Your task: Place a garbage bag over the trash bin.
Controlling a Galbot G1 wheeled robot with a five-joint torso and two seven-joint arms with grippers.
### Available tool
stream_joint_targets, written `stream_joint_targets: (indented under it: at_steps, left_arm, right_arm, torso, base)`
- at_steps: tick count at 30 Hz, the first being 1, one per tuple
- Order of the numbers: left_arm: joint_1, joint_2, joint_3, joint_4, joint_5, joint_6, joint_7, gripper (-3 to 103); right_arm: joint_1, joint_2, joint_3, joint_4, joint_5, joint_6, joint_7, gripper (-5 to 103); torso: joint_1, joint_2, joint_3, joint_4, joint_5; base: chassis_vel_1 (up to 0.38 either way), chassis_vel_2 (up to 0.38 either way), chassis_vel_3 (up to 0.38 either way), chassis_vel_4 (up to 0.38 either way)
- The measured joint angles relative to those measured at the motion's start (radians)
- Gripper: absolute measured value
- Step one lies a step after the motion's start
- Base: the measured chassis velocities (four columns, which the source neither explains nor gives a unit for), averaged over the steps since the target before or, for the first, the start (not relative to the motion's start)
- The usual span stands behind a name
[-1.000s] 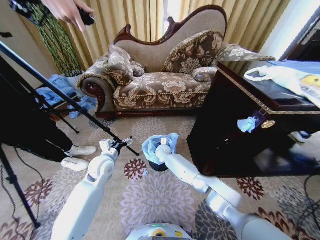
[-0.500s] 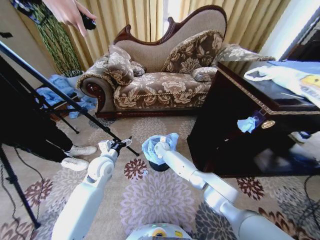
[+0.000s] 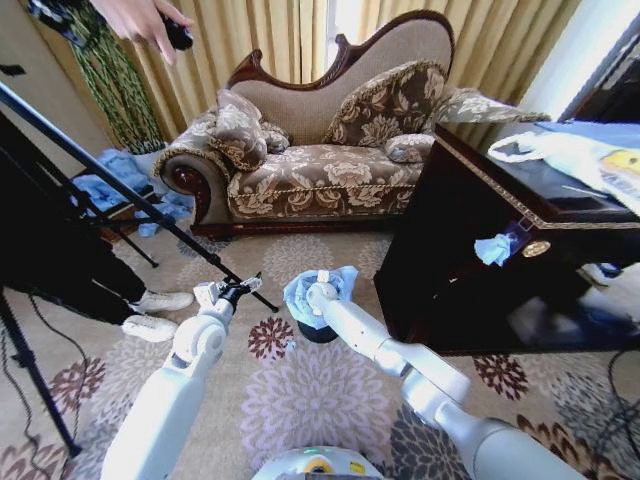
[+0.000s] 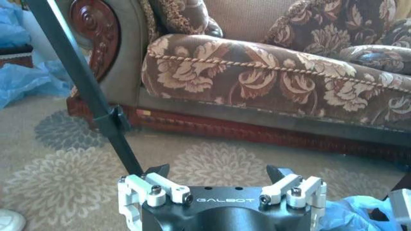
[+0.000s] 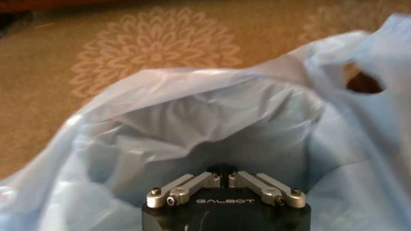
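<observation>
The pale-blue garbage bag (image 3: 303, 292) is bunched over the top of the small black trash bin (image 3: 318, 333), which stands on the patterned carpet in front of the sofa. My right gripper (image 3: 322, 283) is at the bag's top. In the right wrist view its fingers (image 5: 224, 169) are closed together against the film, and the garbage bag (image 5: 192, 125) billows open around them. My left gripper (image 3: 238, 289) hangs open over the carpet, left of the bin and apart from the bag. In the left wrist view that gripper (image 4: 218, 172) holds nothing, and an edge of the garbage bag (image 4: 350, 214) shows beside it.
A black tripod leg (image 3: 150, 213) slants down to the carpet just beyond my left gripper. A dark wooden cabinet (image 3: 470, 260) stands close on the bin's right. The sofa (image 3: 320, 170) lies behind. A person's white shoes (image 3: 155, 312) are at the left.
My right gripper has shifted slightly to the left, but the bag's top has stayed about where it was. The left arm has barely moved.
</observation>
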State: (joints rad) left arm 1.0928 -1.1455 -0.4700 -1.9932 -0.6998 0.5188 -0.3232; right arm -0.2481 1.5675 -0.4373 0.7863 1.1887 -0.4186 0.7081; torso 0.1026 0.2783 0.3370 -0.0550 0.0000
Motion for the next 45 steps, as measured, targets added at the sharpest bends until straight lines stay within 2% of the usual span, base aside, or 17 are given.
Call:
stream_joint_targets:
  at_steps: [6,11,14,22,27,33,35,40,45]
  left_arm:
    - [0.012,0.002,0.002,-0.005,0.001,-0.022,0.006,100]
    - [0.015,0.005,-0.002,-0.007,0.001,-0.031,0.007,100]
    - [0.016,0.008,-0.004,-0.007,-0.001,-0.037,0.007,100]
    - [0.018,0.013,-0.012,-0.007,-0.005,-0.041,0.010,100]
    - [0.012,0.014,-0.013,0.004,-0.006,-0.047,0.013,100]
    - [0.001,0.012,-0.006,0.015,-0.005,-0.048,0.015,100]
    - [-0.008,0.008,0.003,0.026,-0.004,-0.053,0.016,100]
    - [-0.012,0.009,0.005,0.030,-0.004,-0.058,0.016,100]
    - [-0.004,0.009,0.005,0.031,-0.004,-0.065,0.017,100]
  right_arm:
    - [0.001,-0.034,-0.022,0.003,-0.043,0.005,0.002,0]
    - [-0.005,-0.057,-0.036,0.021,-0.043,0.002,0.022,0]
    - [-0.019,-0.067,-0.047,0.050,-0.013,-0.012,0.051,0]
    - [-0.043,-0.084,-0.066,0.080,0.003,-0.033,0.059,0]
    - [-0.063,-0.104,-0.089,0.123,0.049,-0.048,0.078,0]
    - [-0.074,-0.086,-0.094,0.138,0.064,-0.049,0.091,0]
    - [-0.073,-0.043,-0.093,0.126,0.068,-0.046,0.095,0]
    - [-0.059,-0.007,-0.077,0.083,0.038,-0.035,0.066,0]
    - [-0.048,-0.001,-0.066,0.062,0.016,-0.024,0.039,0]
  torso:
    - [0.000,0.000,0.000,-0.0001,0.0001]
    - [0.000,0.000,0.000,-0.0001,0.0001]
    - [0.000,0.000,0.000,-0.0001,0.0001]
    - [0.000,0.000,0.000,0.0000,0.0000]
    - [0.000,0.000,0.000,-0.0001,0.0000]
    - [0.000,0.000,0.000,-0.0002,0.0000]
    - [0.000,0.000,0.000,0.0000,0.0000]
    - [0.000,0.000,0.000,0.0001,-0.0001]
    - [0.000,0.000,0.000,0.0000,-0.0001]
  base:
    - [0.000,0.000,0.000,0.000]
    - [0.000,0.000,0.000,0.000]
    - [0.000,0.000,0.000,0.000]
    - [0.000,0.000,0.000,0.000]
    - [0.000,0.000,0.000,0.000]
    - [0.000,0.000,0.000,0.000]
    - [0.000,0.000,0.000,0.000]
    - [0.000,0.000,0.000,0.000]
    - [0.000,0.000,0.000,0.000]
